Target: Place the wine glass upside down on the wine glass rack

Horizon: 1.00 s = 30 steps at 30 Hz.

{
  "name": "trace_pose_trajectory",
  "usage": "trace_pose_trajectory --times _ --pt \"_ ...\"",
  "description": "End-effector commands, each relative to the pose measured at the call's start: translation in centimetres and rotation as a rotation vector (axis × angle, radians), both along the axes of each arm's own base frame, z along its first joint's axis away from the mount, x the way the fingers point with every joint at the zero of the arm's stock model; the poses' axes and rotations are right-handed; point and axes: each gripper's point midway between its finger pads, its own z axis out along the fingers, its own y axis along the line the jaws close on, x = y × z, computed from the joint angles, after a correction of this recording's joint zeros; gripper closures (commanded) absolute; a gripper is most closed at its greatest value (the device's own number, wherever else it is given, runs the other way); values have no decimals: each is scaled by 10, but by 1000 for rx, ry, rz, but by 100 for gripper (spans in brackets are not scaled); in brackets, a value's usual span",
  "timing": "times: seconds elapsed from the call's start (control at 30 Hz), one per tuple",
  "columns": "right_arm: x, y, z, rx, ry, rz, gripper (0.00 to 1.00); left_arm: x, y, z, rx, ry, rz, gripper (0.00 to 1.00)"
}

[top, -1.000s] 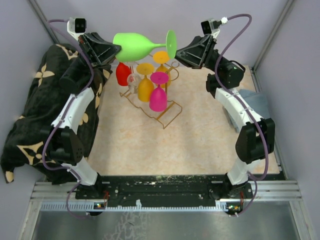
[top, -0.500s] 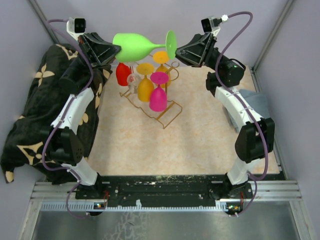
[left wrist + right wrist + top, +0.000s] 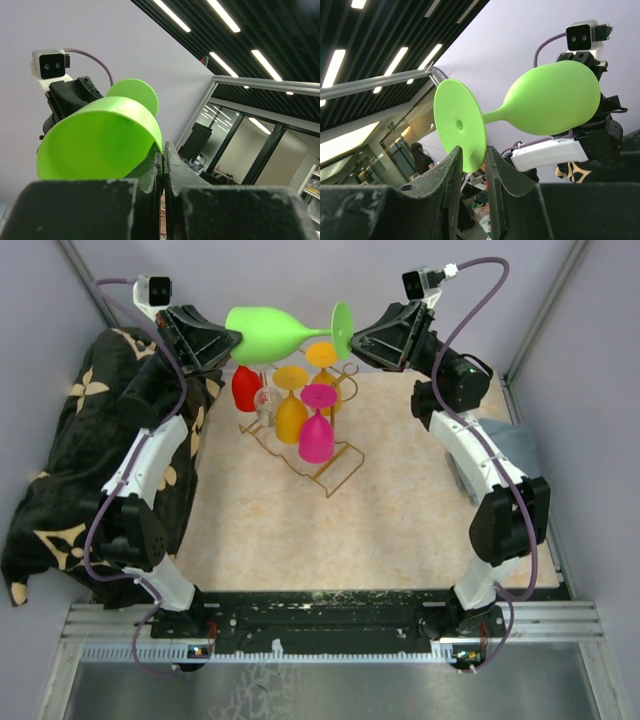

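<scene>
**Operator A:** Where is the work at this step?

**Operator B:** High over the table point(image 3: 400, 520) and well above the rack point(image 3: 340, 468), the wine glass point(image 3: 268, 333) lies on its side in mid-air. It spans the gap between the two arms, bowl to the left and foot point(image 3: 343, 328) to the right. It is not yet on the rack.

**Operator A:** State of the grips?

**Operator B:** The left gripper point(image 3: 163, 150) has its jaws pressed together, pinching the wall of the bowl at the rim. The right gripper point(image 3: 472, 155) straddles the lower edge of the foot point(image 3: 457, 125) with a narrow gap. We cannot tell whether its fingers point(image 3: 452, 175) already press on it.

**Operator A:** How do we carry it out well?

**Operator B:** We judge this to be a handover.
1. We confirm a firm right pinch on the foot before the left jaws release.
2. We draw the left arm straight back off the rim.
3. We turn the bowl downward and pick a free loop, clear of the pink glass point(image 3: 316, 435) and the orange glass point(image 3: 291, 410).

The foot looks thin and smooth, so the glass may pivot in the pinch.
</scene>
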Motion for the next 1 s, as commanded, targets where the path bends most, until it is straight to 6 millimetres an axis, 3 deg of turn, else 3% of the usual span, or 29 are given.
trace_pose_trajectory --times 0.0,0.43,0.57,0.63,0.77,0.97 --pt "-24 -2 22 40 -91 17 75 -61 10 4 -41 -235 -50 100" --pt "-36 9 30 48 -104 57 82 -61 10 4 -44 -234 -51 100" --pt "-38 8 32 67 -100 66 100 -61 11 6 -51 -233 -53 100" --pt "-40 6 34 81 -100 72 100 -62 11 6 -53 -234 -55 99" --pt "-44 3 35 97 -109 77 100 -61 12 6 -55 -229 -55 88" --pt "-51 -1 40 110 -140 63 100 -58 12 1 -37 -222 -39 50"
